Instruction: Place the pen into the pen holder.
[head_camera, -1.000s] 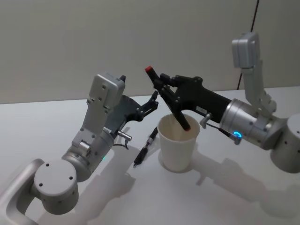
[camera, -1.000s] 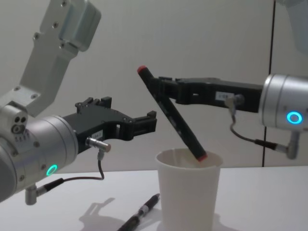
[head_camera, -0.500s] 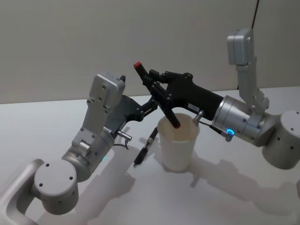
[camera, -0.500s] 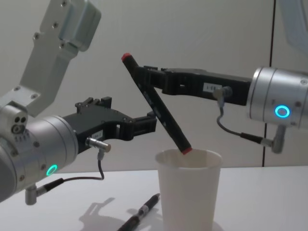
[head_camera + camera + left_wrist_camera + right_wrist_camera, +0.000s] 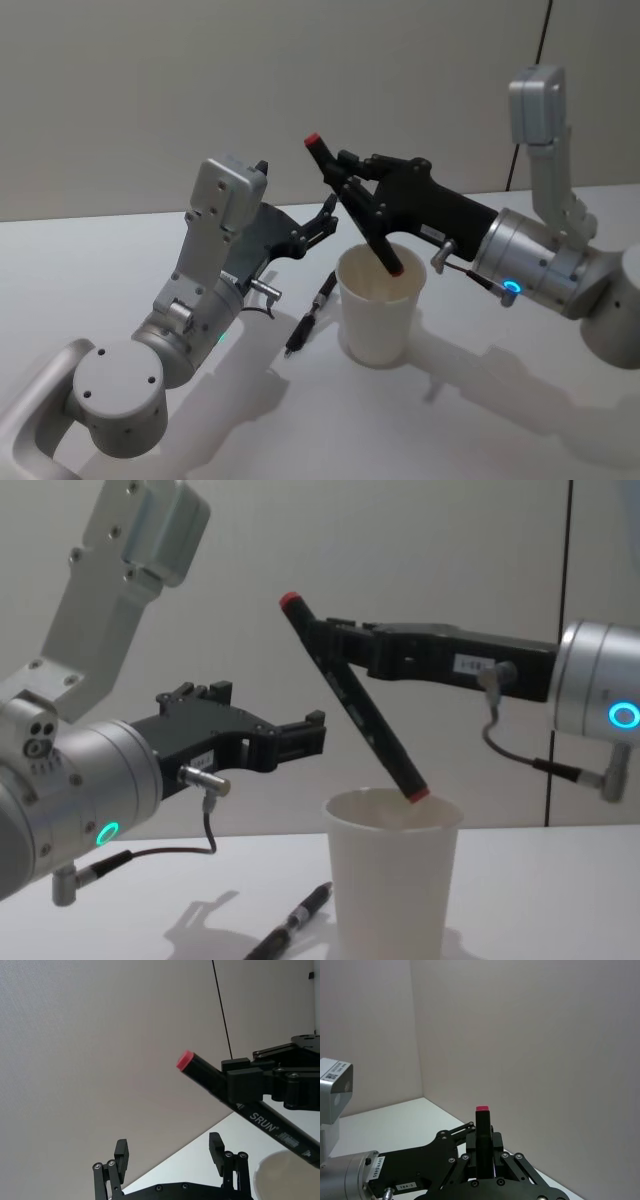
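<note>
Pen point(image 5: 368, 718), black with a red cap at each end, slants steeply over the pen holder point(image 5: 390, 890). Its upper end leans toward the robot's left. In the chest view its lower red tip sits at about the level of the rolled rim, and from the head view it lies within the cup's open mouth. White lettering runs along the barrel in the left wrist view.

The right hand point(image 5: 348, 190) is clamped on the pen's upper part, just below the top cap. It reaches in from the robot's right, above the cup, and its fingers press the barrel from both sides.

The pen holder, a plain white paper cup, stands upright on the white table point(image 5: 80, 270).

A second pen point(image 5: 310, 315), slim and dark, lies flat on the table just beside the cup on the robot's left, apart from both hands.

The left hand point(image 5: 312, 734) hovers above the table on that same side, near the tilted pen. Its fingers are spread apart and grip nothing.
</note>
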### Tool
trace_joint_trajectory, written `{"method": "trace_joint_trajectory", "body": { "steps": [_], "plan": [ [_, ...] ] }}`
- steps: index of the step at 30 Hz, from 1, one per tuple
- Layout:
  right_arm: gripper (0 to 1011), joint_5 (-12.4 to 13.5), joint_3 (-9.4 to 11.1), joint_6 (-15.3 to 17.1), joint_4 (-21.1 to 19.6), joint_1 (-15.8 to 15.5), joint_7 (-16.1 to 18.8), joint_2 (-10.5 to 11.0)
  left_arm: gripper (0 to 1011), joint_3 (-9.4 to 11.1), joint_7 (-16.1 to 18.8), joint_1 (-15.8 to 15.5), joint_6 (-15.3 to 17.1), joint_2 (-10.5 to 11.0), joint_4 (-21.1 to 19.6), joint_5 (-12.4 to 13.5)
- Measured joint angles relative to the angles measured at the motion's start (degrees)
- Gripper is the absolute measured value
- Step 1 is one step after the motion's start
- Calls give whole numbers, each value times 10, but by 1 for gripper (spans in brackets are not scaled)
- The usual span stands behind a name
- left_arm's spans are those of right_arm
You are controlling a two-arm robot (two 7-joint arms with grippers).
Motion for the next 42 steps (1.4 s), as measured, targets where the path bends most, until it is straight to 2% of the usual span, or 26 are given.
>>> {"method": "trace_joint_trajectory", "body": {
  "steps": [19,25,26,32,33,34,38,42],
  "plan": [
    [195,-1,4,-9,-10,-6,-27,12,1001,0,0,0,0,0,0,0],
    [393,-2,4,-10,-11,-7,-29,13,1001,0,0,0,0,0,0,0],
    [393,-2,5,-10,-11,-7,-30,13,1001,0,0,0,0,0,0,0],
    [614,-3,5,-11,-11,-7,-31,13,1001,0,0,0,0,0,0,0],
    [626,-3,5,-11,-11,-7,-31,14,1001,0,0,0,0,0,0,0],
    [694,-3,5,-11,-11,-7,-32,14,1001,0,0,0,0,0,0,0],
    [768,-3,5,-11,-12,-7,-32,14,1001,0,0,0,0,0,0,0],
    [896,-3,5,-11,-12,-7,-32,14,1001,0,0,0,0,0,0,0]
  ]
}}
